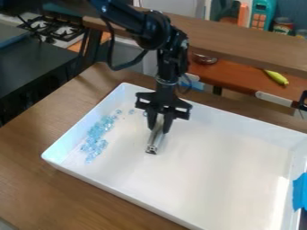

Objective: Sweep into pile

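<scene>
Gripper grips silvery tool over white tray, beside scattered blue beads

The black gripper (pixel 159 128) is over the inside of the white tray (pixel 219 168), nearer the tray's far wall than its near one. Its fingers are closed on either side of a slim silvery tool (pixel 155 142), which slants down toward the tray's floor; whether the lower end touches that floor I cannot tell.

The clear, light-blue beads (pixel 94 138) lie inside the tray in a loose, uneven strip along its left short wall. A few sit apart from the rest toward the tray's far left corner, and one is just beside the gripper.

The tray rests on a brown wooden table (pixel 36 184), with blue tape (pixel 300 192) at its right end. Beyond the tray's far wall, a yellow banana-shaped thing (pixel 277 77) and a metal bowl (pixel 204 59) are on a reddish-brown counter (pixel 240 80).
</scene>
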